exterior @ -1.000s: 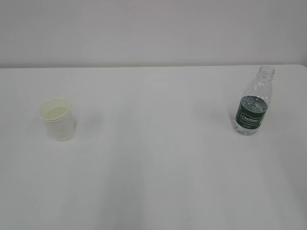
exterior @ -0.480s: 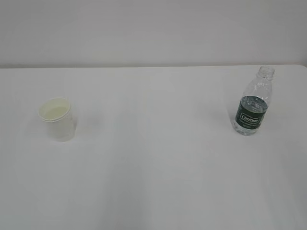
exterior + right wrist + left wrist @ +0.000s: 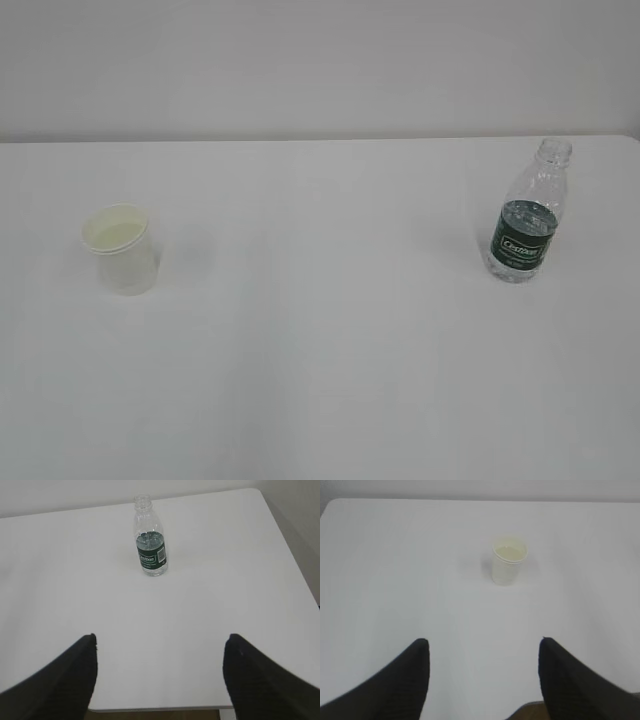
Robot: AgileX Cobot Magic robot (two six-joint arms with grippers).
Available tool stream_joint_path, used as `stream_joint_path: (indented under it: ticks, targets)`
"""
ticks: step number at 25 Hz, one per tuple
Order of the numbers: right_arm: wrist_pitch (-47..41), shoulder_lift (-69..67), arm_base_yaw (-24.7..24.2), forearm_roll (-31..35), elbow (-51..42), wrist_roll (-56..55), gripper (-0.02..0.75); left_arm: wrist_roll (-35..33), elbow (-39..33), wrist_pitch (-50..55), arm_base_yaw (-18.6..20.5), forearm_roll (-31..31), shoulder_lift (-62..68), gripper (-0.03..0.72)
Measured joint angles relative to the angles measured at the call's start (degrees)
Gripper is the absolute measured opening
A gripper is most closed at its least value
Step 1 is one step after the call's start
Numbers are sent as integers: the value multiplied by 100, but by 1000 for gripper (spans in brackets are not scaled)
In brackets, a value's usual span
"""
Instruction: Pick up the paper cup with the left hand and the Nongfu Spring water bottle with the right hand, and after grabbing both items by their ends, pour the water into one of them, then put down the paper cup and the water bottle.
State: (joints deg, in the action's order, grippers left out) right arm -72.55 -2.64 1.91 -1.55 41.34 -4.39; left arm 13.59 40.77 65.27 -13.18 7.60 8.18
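Only wrist views show spread fingers (image 3: 405,680), empty.

The paper cup (image 3: 120,248) is small and white with a rolled rim and pale cream inside; it stands upright at nine o'clock on the tabletop. The Nongfu Spring water bottle (image 3: 529,213), clear, uncapped, dark green label, stands upright at three o'clock, well apart.

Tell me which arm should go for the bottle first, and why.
Right. The water bottle stands almost straight ahead of the right end effector, whose jaws are open. The left end effector faces the paper cup instead.
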Motion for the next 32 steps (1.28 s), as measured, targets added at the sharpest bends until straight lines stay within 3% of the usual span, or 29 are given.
stream_joint_path:
  ticks: [10,23,32]
  targets:
    - [-70,377,0,0,23,92,587,-189,10,725,0,-311,-486,484]
    - [-70,377,0,0,-112,308,587,-317,-790,551,0,-536,-796,480]
    - [-70,377,0,-247,-617,318,587,-338,-838,289,0,-499,-796,453]
